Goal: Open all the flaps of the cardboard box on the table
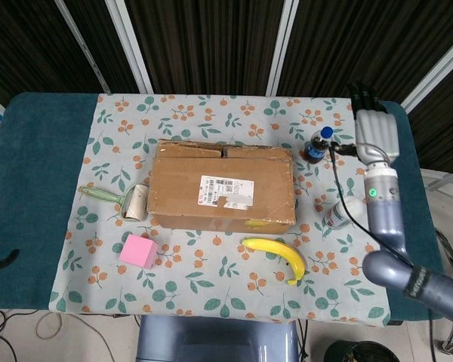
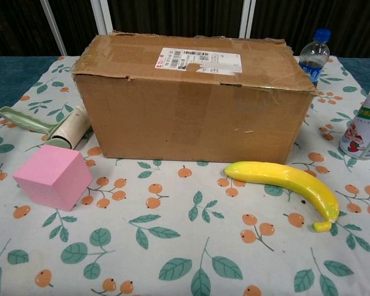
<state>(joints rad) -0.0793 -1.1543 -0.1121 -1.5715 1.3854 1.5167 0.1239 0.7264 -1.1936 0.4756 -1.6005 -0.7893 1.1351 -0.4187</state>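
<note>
brown cardboard box [image 1: 221, 188], yellow banana [image 1: 276, 254], pink cube [image 1: 138, 251], teal table [image 1: 38, 173], white leaf-and-orange-fruit print cloth [image 1: 204, 283]

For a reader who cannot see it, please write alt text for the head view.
A cardboard box lies with its top flaps down on a floral cloth. The right hand hangs off to its right, holding nothing, beside a small bottle. A banana, a pink cube and a lint roller lie around the box.

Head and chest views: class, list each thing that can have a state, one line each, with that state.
Box: upright, top flaps lying down.
Bottle: upright, blue cap on.
White can: upright.
Lint roller: lying flat.
Banana: unpeeled, lying flat.
Right hand: empty, fingers straight, clear of the box.
</note>
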